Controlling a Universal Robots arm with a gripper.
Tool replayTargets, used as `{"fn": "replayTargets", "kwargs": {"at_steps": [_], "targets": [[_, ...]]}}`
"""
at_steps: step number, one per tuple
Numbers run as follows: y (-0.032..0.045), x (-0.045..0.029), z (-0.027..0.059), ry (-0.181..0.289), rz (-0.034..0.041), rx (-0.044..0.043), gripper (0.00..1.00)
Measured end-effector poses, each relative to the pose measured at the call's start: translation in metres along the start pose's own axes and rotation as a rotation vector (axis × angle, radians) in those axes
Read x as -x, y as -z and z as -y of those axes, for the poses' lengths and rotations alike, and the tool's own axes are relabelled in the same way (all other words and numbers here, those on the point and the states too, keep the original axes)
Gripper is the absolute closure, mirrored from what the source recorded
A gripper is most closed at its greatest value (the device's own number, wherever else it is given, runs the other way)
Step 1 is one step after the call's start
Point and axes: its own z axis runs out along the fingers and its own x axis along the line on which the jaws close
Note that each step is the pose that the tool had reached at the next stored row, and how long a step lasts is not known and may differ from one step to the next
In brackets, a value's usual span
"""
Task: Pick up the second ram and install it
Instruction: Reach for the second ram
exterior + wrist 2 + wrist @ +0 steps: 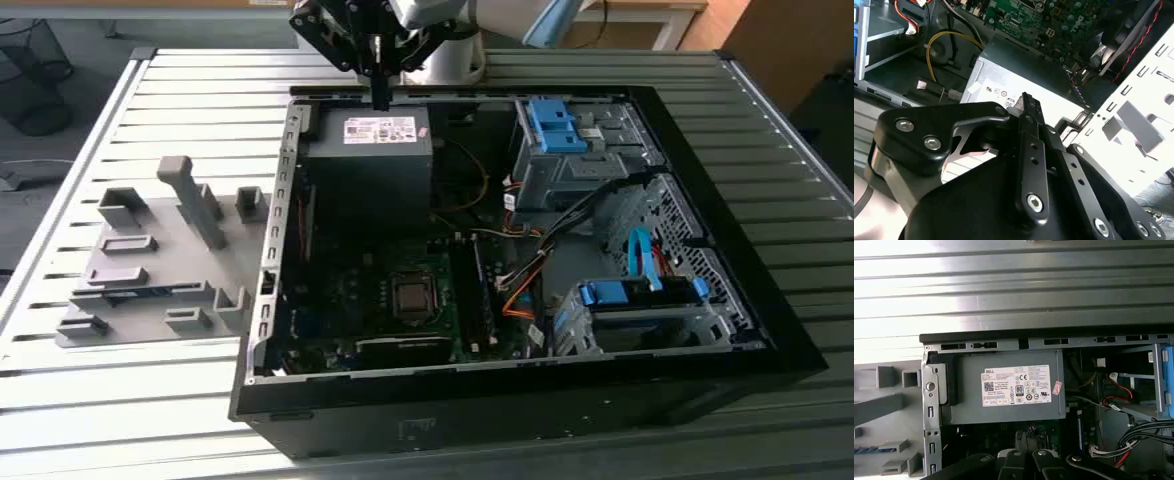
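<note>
Hovering over the open case [534,425] on the slatted table [147,420], jaws closed, empty

ROBOT ARM POISED, CLAW SHUT: At the top of the exterior view, just left of centre, we see the pale arm [467,12] reach in from the upper edge. Its black wrist [334,25] is bent so that the claw [380,93] points straight down. The two fingers [379,75] lie pressed together into one narrow black tip, gripping nothing. In the second wrist view we look along the claw [1026,104], its bolted black linkages [919,135] folded inward. The first wrist view catches the claw [1026,460] end-on.
</note>
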Motion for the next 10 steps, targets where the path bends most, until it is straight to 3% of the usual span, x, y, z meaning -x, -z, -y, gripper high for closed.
{"fn": "replayTargets", "kwargs": {"at_steps": [10], "targets": [[0.0001, -0.0025, 0.0002, 0.000, 0.0000, 0.0000, 0.89]]}}
